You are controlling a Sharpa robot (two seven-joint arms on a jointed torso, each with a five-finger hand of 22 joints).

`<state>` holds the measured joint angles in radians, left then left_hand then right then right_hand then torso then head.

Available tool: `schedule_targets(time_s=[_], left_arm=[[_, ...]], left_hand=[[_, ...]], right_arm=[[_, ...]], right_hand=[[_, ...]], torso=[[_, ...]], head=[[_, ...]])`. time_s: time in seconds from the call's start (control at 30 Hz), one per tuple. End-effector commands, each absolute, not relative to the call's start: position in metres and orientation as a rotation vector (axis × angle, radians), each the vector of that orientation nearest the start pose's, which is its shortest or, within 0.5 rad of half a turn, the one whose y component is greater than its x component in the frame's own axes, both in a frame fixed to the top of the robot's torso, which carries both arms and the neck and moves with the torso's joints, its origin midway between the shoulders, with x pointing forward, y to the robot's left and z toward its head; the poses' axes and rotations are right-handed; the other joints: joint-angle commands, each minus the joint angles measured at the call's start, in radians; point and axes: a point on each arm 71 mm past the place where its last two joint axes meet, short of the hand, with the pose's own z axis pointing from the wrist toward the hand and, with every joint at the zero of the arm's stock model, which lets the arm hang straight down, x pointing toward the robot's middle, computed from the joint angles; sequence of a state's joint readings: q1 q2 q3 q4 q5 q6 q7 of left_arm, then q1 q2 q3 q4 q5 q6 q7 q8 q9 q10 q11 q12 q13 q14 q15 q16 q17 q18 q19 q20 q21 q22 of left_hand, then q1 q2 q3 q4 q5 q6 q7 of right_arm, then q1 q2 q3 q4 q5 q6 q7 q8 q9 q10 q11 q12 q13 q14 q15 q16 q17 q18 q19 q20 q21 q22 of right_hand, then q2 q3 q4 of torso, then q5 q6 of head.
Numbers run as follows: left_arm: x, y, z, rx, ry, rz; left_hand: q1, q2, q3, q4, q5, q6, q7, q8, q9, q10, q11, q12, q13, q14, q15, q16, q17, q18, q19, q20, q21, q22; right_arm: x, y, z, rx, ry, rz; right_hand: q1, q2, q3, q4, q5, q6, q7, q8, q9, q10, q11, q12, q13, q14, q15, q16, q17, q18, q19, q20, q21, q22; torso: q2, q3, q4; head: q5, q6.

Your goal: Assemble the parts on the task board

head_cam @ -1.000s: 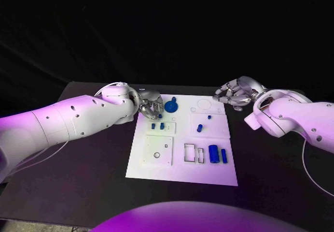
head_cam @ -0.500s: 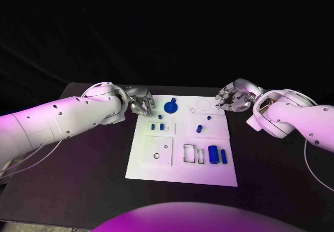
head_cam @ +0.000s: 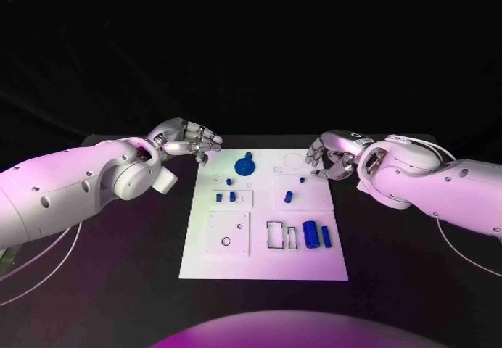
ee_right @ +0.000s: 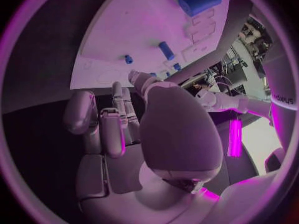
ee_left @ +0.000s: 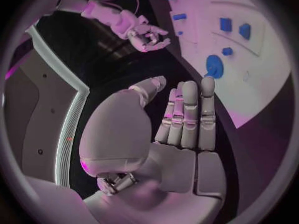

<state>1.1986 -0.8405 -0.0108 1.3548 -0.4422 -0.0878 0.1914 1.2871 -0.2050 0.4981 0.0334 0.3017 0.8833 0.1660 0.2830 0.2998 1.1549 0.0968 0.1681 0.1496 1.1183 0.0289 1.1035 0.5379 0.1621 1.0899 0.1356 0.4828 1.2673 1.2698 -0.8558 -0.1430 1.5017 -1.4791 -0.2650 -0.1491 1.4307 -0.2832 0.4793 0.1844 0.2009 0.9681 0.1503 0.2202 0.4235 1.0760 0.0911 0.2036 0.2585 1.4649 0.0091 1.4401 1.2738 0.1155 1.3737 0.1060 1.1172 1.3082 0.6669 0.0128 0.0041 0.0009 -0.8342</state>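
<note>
The white task board [head_cam: 262, 257] lies mid-table. On it are a round blue disc with a knob [head_cam: 244, 166], several small blue pegs such as one [head_cam: 289, 195], and two larger blue cylinders [head_cam: 310, 235]. My left hand [head_cam: 188, 141] hovers off the board's far left corner, fingers straight and holding nothing; the left wrist view shows its bare palm [ee_left: 181, 134] with the disc [ee_left: 214, 65] beyond. My right hand [head_cam: 329, 156] hangs over the board's far right corner, fingers loosely bent, nothing in them. The right wrist view shows its fingers [ee_right: 118, 114] above the board [ee_right: 137, 30].
The black table [head_cam: 115, 290] surrounds the board, with bare stretches on both sides and in front. Rectangular and round recesses [head_cam: 274, 233] mark the board's near half. My right hand [ee_left: 140, 30] also appears in the left wrist view.
My left hand has drawn back from beside the blue disc to off the board's far left corner, its fingers straightened. My right hand has moved in toward the far right corner. The camera shifted slightly.
</note>
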Motion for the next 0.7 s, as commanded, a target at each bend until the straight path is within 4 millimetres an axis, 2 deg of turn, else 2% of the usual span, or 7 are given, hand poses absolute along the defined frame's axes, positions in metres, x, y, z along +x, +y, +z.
schedule_targets(time_s=[0.03, 0.13, 0.27, 0.3, 0.5, 0.7], left_arm=[[0.511, 0.242, -0.18, -0.958, 1.583, -1.546], [0.508, 0.241, -0.178, -0.981, 1.567, -1.576], [0.506, 0.241, -0.177, -1.01, 1.55, -1.599], [0.506, 0.241, -0.177, -1.021, 1.546, -1.603], [0.504, 0.243, -0.176, -1.051, 1.529, -1.614], [0.503, 0.242, -0.176, -1.058, 1.529, -1.62]], left_hand=[[0.0, 0.009, -0.003, 0.004, -0.005, -0.004, 0.0, 0.004, 0.001, 0.007, 0.001, 0.004, 0.002, -0.004, -0.002, -0.007, -0.002, 0.02, -0.002, -0.002, -0.007, -0.002], [0.001, 0.01, -0.003, 0.004, -0.006, -0.004, -0.001, 0.004, 0.001, 0.007, 0.0, 0.005, 0.002, -0.004, -0.002, -0.007, -0.002, 0.02, -0.002, -0.002, -0.008, -0.003], [0.001, 0.011, -0.003, 0.004, -0.007, -0.004, -0.001, 0.004, 0.001, 0.008, 0.0, 0.007, 0.003, -0.003, -0.003, -0.008, -0.003, 0.02, -0.001, -0.003, -0.01, -0.005], [0.001, 0.012, -0.004, 0.004, -0.007, -0.004, -0.001, 0.005, 0.001, 0.009, 0.0, 0.008, 0.003, -0.003, -0.003, -0.008, -0.003, 0.02, -0.001, -0.003, -0.011, -0.005], [0.0, 0.014, -0.004, 0.005, -0.007, -0.003, -0.002, 0.006, 0.002, 0.01, -0.001, 0.01, 0.004, -0.003, -0.003, -0.009, -0.004, 0.02, 0.0, -0.003, -0.013, -0.007], [0.0, 0.014, -0.004, 0.005, -0.007, -0.003, -0.002, 0.006, 0.002, 0.01, -0.001, 0.01, 0.004, -0.003, -0.003, -0.009, -0.004, 0.02, 0.0, -0.003, -0.013, -0.007]], right_arm=[[0.486, -0.208, -0.197, -0.377, 1.736, 0.429], [0.485, -0.204, -0.199, -0.4, 1.733, 0.419], [0.484, -0.198, -0.204, -0.423, 1.736, 0.406], [0.483, -0.197, -0.206, -0.427, 1.737, 0.405], [0.482, -0.19, -0.213, -0.442, 1.744, 0.409], [0.481, -0.185, -0.219, -0.449, 1.755, 0.413]], right_hand=[[-0.016, -0.005, 0.004, -0.011, -0.002, 0.014, 0.001, -0.005, -0.002, 0.02, 0.0, -0.01, -0.01, 0.05, 0.006, 0.006, 0.005, -0.024, 0.019, -0.002, 0.035, 0.038], [-0.02, -0.006, 0.005, -0.014, -0.003, 0.015, 0.001, -0.006, -0.003, 0.022, 0.0, -0.015, -0.013, 0.05, 0.006, 0.006, 0.003, -0.025, 0.02, -0.002, 0.037, 0.039], [-0.041, -0.007, -0.014, -0.034, -0.011, 0.003, 0.011, -0.018, -0.01, 0.004, 0.009, -0.047, -0.032, 0.045, 0.01, 0.0, -0.015, -0.024, 0.016, 0.005, 0.029, 0.039], [-0.042, -0.007, -0.015, -0.035, -0.011, 0.003, 0.011, -0.018, -0.01, 0.003, 0.009, -0.05, -0.033, 0.045, 0.01, 0.0, -0.014, -0.024, 0.017, 0.006, 0.031, 0.039], [-0.044, -0.001, -0.016, -0.041, -0.01, 0.013, 0.009, -0.015, -0.01, 0.006, 0.009, -0.057, -0.037, 0.045, 0.01, 0.002, -0.012, -0.025, 0.019, 0.008, 0.036, 0.043], [-0.044, 0.006, 0.001, -0.049, -0.006, 0.024, 0.003, -0.013, -0.011, 0.034, 0.004, -0.057, -0.04, 0.046, 0.007, 0.006, -0.006, -0.026, 0.024, 0.006, 0.047, 0.051]], torso=[[0.001, -0.0002, 0.0005], [0.0, -0.0008, 0.0024], [-0.001, -0.0009, 0.0036], [-0.001, -0.0014, 0.0043], [0.001, 0.001, 0.0022], [0.001, 0.0, 0.0019]], head=[[-0.013, 0.002], [-0.014, 0.002], [-0.013, 0.001], [-0.013, 0.002], [-0.009, 0.001], [-0.008, -0.001]])
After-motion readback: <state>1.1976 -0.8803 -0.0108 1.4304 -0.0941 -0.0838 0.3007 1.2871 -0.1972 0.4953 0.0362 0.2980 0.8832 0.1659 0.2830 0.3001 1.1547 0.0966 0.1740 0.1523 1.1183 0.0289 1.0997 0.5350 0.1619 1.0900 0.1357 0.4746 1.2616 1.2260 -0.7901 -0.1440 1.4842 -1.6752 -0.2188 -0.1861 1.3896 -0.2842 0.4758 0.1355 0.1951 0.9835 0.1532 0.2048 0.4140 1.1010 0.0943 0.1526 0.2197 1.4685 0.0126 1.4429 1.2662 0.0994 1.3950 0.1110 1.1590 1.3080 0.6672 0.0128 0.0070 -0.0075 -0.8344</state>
